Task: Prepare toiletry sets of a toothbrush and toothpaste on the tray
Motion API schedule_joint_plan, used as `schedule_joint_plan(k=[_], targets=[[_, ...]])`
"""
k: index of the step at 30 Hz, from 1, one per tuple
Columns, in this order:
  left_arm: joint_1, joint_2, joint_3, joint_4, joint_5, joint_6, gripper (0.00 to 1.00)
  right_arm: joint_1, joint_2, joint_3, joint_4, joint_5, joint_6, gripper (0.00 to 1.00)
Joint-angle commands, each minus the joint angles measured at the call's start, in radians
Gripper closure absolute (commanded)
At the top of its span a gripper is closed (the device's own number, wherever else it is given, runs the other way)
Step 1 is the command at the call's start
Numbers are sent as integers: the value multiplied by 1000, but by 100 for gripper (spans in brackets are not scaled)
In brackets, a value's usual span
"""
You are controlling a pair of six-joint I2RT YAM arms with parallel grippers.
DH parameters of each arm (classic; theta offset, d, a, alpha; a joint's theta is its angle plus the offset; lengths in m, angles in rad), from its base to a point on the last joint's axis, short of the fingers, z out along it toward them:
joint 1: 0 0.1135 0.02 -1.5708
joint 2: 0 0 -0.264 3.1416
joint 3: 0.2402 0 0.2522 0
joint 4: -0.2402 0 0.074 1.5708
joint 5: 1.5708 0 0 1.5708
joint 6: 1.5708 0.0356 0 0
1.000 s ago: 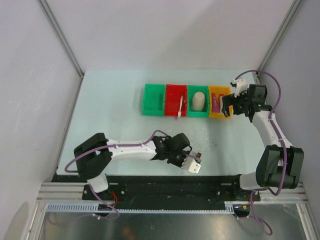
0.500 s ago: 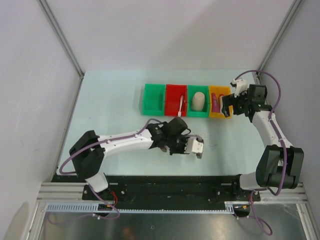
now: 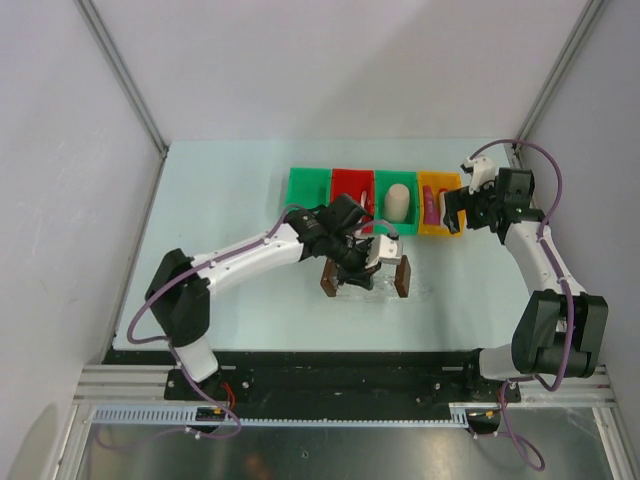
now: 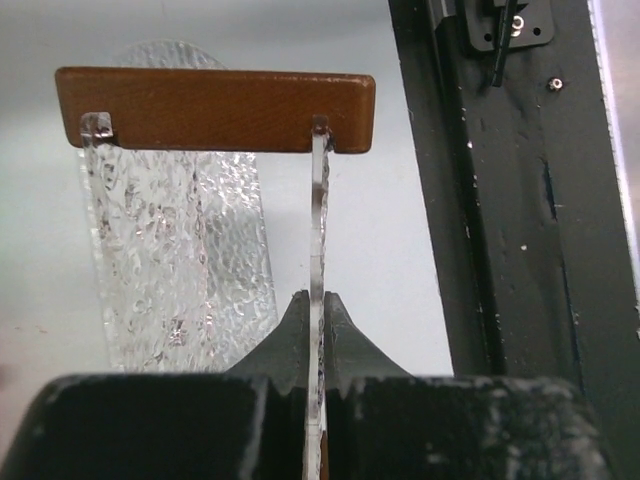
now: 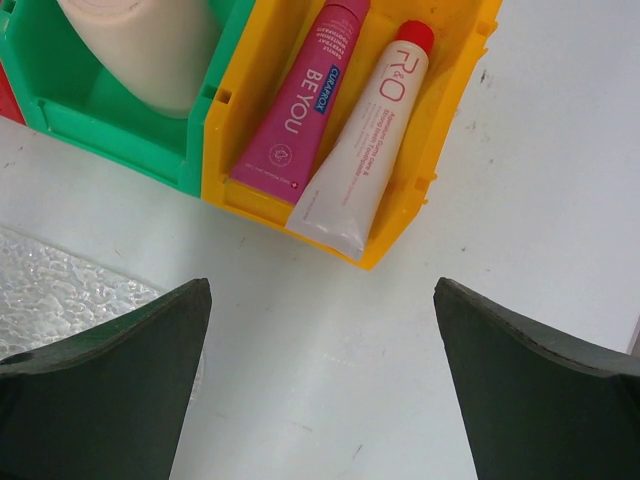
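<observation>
To the near-left of the yellow bin (image 5: 445, 115), the left fingers (image 4: 345, 350) are clenched on the thin clear side wall of the tray (image 4: 170, 260), which has a brown handle (image 4: 215, 108) at each end; it is held clear of the bench (image 5: 520, 250). The left arm (image 3: 260, 250) crosses the red bin (image 3: 350, 182), partly hiding its contents. A green bin (image 5: 110, 130) holding a beige cup (image 5: 140, 40) touches the yellow bin's left side. Inside the yellow bin the toothpaste (image 5: 295, 110) lies against a white red-capped tube (image 5: 365, 150). Just near of the yellow bin the right fingers (image 5: 120, 380) hang spread wide, holding nothing.
</observation>
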Motion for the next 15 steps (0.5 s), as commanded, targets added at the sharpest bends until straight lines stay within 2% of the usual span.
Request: schedule_joint_plan(k=[1,15], targets=[[24,65,97,-196,155,83,100,1,12,42,8,3,-8,0],[98,260,289,-533,262,230,100,16,26,43,6,19,-16,0]])
